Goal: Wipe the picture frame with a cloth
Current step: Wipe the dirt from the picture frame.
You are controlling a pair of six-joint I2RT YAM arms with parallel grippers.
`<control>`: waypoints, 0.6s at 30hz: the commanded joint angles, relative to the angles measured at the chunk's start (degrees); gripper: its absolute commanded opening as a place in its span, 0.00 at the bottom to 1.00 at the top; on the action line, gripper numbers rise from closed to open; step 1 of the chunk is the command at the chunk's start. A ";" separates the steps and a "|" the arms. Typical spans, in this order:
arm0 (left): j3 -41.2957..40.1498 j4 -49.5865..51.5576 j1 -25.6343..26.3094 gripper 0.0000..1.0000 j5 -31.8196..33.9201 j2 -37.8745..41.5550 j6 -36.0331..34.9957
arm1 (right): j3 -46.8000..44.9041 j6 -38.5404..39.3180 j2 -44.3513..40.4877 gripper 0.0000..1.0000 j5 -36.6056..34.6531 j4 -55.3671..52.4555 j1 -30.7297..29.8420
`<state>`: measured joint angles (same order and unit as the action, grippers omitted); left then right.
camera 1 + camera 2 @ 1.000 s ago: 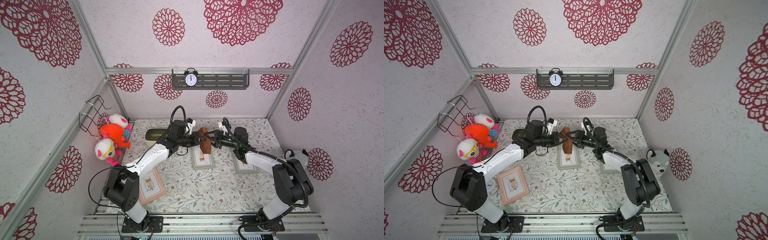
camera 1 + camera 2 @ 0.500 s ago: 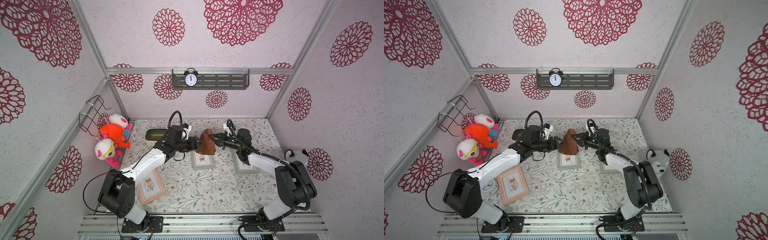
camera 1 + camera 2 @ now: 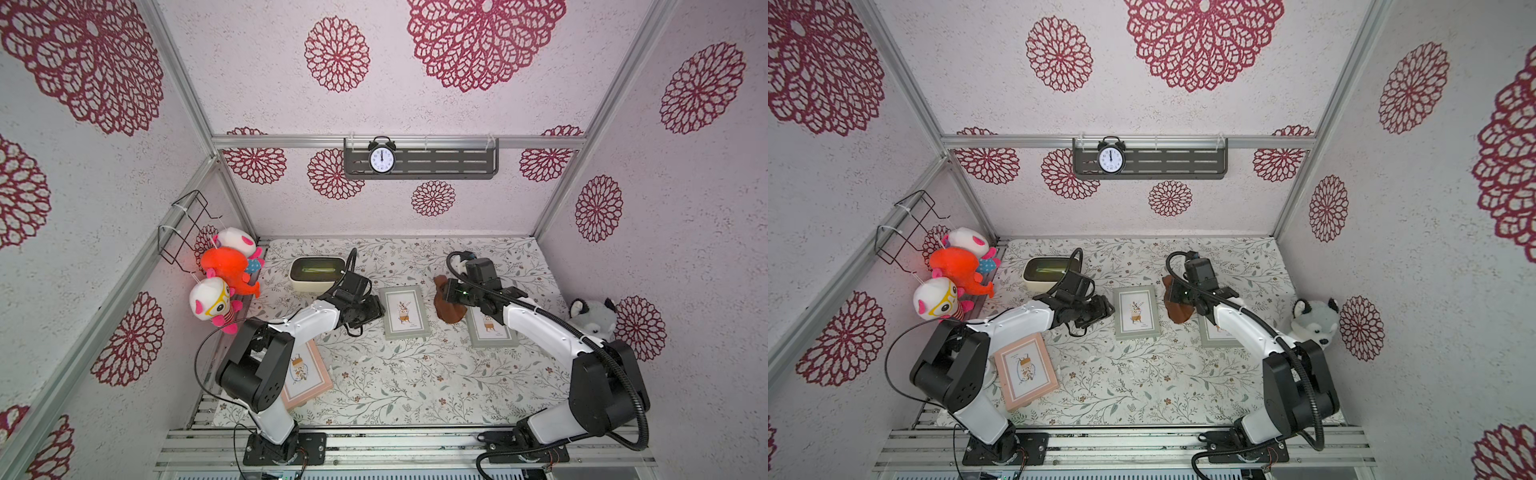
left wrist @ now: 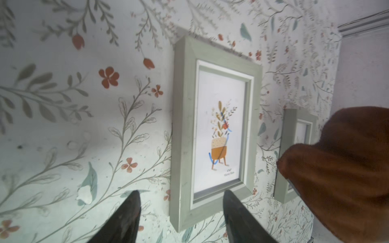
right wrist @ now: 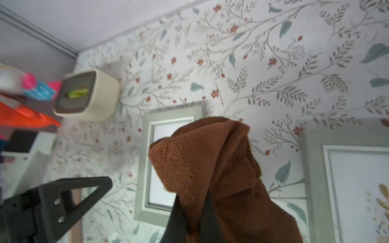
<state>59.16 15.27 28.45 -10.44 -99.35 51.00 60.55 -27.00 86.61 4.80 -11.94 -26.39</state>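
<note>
Along the left edge in a top view, plush toys (image 3: 226,270) hang on the wall, soft and rounded. Below them a pink picture frame (image 3: 305,374) lies flat on the floral mat (image 3: 415,382), tilted, partly under the left arm. Above it sits a cream container (image 3: 316,274), smooth, with rounded corners.

Left of centre, the left gripper (image 3: 376,309) points toward the right of the picture. In the left wrist view its dark tapered fingers (image 4: 128,218) stand apart with nothing between them.

Just right of it, the middle picture frame (image 3: 405,311) lies flat, face up. It is a rigid grey-green rectangle with its long axis running top to bottom of the picture, and the print's pot is toward the lower edge. The wrist view shows thin blue strokes on its print (image 4: 219,130).

Right of centre, the cloth (image 3: 451,309) hangs as a bunched brown bundle, elongated top to bottom, with a nubbly woven pile. The right gripper (image 3: 444,293) is clenched on it; the right wrist view shows both fingers pinching the fabric (image 5: 210,168). The bundle's lower end overlaps the upper left corner of the right picture frame (image 3: 492,336), which is also grey-green and upright in the picture. Whether they touch I cannot tell.

At the far right sits a fluffy grey husky plush (image 3: 592,318).
</note>
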 commanded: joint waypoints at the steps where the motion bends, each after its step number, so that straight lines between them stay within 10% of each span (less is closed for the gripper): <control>1: 2.44 -1.72 1.34 0.57 1.91 -2.30 1.59 | 3.08 6.82 3.39 0.00 -8.09 -7.05 -4.80; 18: 1.91 -2.85 3.19 0.31 0.67 -8.90 3.49 | 5.85 3.55 17.15 0.00 1.62 -4.09 -9.99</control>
<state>61.04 12.73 30.87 -9.91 -106.74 53.87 65.14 -23.09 102.83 5.28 -15.33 -36.05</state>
